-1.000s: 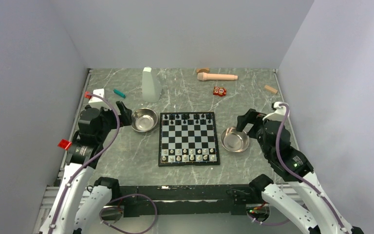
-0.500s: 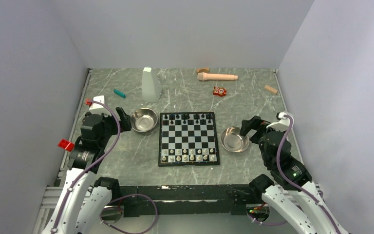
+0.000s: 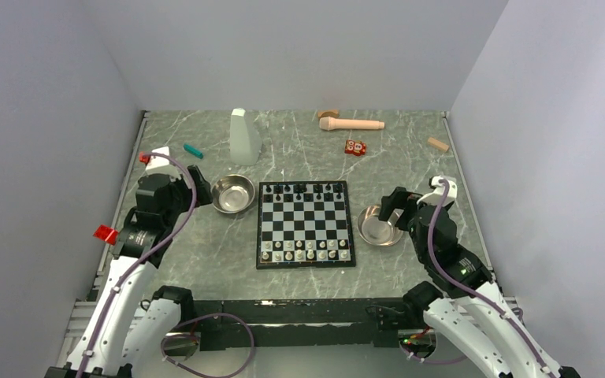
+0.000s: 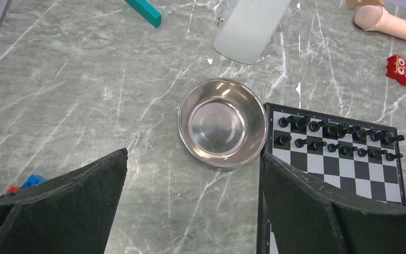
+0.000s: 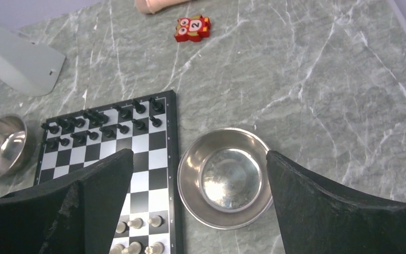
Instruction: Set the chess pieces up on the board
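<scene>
**Chess pieces (image 3: 306, 250) ranked on board (image 3: 306, 220); both hands apart and empty**

Black pieces (image 3: 307, 189) stand in two rows along the board's far edge, cream pieces in two rows along its near edge. The board lies flat on the counter (image 3: 307, 150) between two steel bowls. The left bowl (image 3: 233, 193) sits off the board's far-left corner, with the left hand (image 3: 198, 179) beside it, fingers apart, gripping nothing. The right bowl (image 3: 380, 226) sits just right of the board, with the right hand (image 3: 394, 203) at its rim, fingers apart, gripping nothing.
</scene>
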